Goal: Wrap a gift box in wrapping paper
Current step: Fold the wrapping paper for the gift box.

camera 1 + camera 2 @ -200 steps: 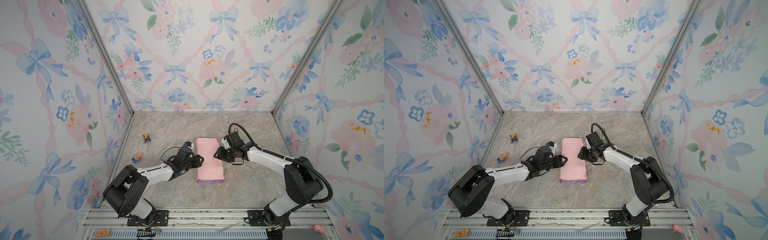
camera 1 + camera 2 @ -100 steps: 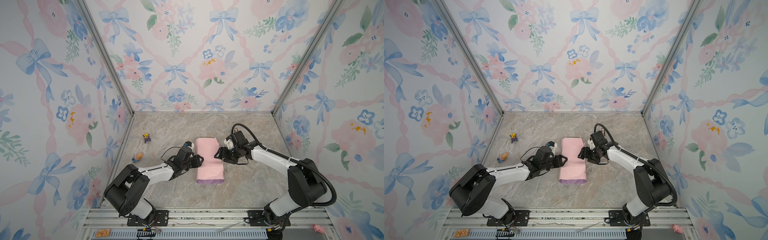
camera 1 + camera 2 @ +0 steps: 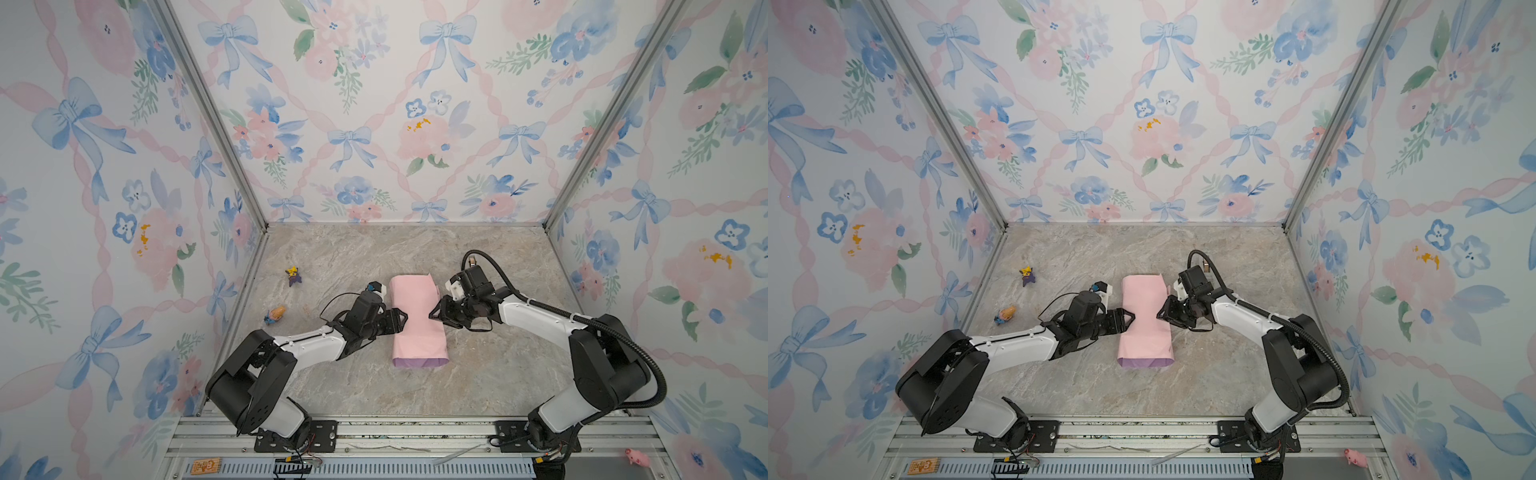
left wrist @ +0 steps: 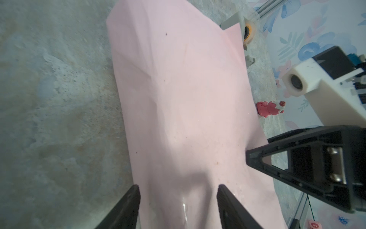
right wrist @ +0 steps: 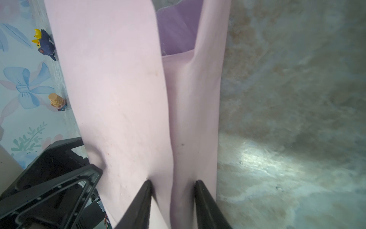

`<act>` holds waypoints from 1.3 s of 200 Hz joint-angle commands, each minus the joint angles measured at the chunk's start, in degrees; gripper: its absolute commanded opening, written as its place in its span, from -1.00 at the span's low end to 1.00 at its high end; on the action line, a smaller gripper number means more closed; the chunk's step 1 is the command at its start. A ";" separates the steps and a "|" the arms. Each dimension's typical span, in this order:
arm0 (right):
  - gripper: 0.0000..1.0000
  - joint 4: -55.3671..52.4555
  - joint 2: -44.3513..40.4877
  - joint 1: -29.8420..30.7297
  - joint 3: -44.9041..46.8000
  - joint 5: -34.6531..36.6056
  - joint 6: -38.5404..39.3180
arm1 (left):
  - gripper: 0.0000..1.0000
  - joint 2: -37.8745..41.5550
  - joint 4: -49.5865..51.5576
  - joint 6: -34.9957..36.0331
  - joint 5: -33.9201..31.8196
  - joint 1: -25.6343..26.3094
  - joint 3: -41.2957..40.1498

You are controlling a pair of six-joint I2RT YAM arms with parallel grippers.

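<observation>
Left wrist view: the left gripper (image 4: 178,190) is seen with jaws spread, tips set at the left edge of the wrapping paper (image 4: 188,99). The right gripper (image 5: 172,184) is held with jaws apart, tips pressed to the paper's right side astride a raised fold. In both top views the paper is found folded into a long pink packet at the middle of the table (image 3: 478,257).

The wrapping paper (image 3: 417,320) is looking matt and smooth, softly creased, thin. The tabletop (image 3: 478,257) is showing a mottled stone finish with a faint sheen, possibly laminate. The left pincer (image 4: 178,188) and right pincer (image 5: 172,184) are showing matt black plastic fingers. The frame rail (image 3: 415,430) is gleaming like brushed metal.
</observation>
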State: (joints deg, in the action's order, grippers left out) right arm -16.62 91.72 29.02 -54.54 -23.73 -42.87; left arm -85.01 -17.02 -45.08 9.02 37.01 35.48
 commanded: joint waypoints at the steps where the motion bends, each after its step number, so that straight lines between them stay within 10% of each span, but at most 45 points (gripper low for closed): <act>1: -0.26 2.49 -0.06 1.82 1.74 2.90 -3.70 | 0.18 0.39 0.76 0.78 0.20 -0.52 -0.15; 30: -0.19 3.84 0.04 2.69 1.38 3.34 -4.52 | -0.05 -1.28 0.77 1.22 -0.56 -1.04 0.11; 62: 0.33 -2.04 -1.68 0.45 -0.69 3.70 -0.05 | -0.13 -0.91 0.84 1.66 -0.77 -1.37 -0.46; 109: 0.40 -5.08 0.03 -1.86 -2.65 -0.93 3.69 | -0.12 0.20 0.98 2.26 -1.01 -1.40 -0.83; 184: -0.23 -0.35 2.63 -1.37 -0.56 -2.50 2.01 | -0.04 -0.04 1.40 3.42 -0.83 -1.51 0.70; 260: -0.43 4.23 2.19 -0.87 3.39 -0.53 -0.57 | 0.02 6.80 9.14 11.45 -4.10 -1.58 10.15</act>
State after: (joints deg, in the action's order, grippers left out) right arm -11.16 92.86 27.59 -53.21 -27.66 -42.44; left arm -81.69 -10.92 -38.96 6.42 35.64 41.19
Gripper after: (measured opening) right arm 0.295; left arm 0.539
